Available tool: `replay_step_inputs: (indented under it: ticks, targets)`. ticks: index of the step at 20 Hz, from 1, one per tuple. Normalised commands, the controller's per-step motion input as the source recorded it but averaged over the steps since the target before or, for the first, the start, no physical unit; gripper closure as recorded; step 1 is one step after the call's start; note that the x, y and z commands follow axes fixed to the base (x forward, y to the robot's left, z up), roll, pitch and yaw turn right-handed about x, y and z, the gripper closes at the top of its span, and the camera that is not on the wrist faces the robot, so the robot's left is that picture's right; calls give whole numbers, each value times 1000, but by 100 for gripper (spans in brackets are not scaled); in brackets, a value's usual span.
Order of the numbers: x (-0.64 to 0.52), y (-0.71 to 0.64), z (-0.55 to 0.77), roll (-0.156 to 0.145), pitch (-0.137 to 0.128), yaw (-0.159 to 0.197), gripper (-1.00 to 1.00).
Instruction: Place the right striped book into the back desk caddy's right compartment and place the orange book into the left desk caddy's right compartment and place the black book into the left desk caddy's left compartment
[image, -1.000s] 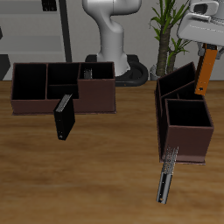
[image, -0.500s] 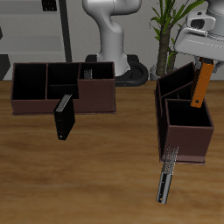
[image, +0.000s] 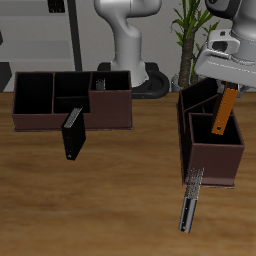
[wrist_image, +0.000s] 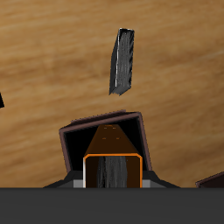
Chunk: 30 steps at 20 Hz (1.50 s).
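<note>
While the jaws pinch the orange book by its upper end, it hangs tilted with its lower end inside the front compartment of the left desk caddy, near the worktop's side edge. A striped book stands in front of that caddy. The black book stands before the back desk caddy.

From the wrist, the orange book is seen end-on above the caddy's compartment; a striped book lies beyond.
</note>
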Motion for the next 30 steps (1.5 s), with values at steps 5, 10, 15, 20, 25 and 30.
replay_step_inputs:
  ticks: [5,10,15,20,25,30]
  targets:
    - [-53,-72,-161,7,-12,-30,100]
    - [-115,-40,-149,22,-45,-46,100]
    - [-34,22,-141,16,-29,-5,100]
    - [-4,-27,-110,13,-15,-5,100]
    - [51,18,-235,16,20,-4,100]
    - [64,-21,-209,5,29,-1,100]
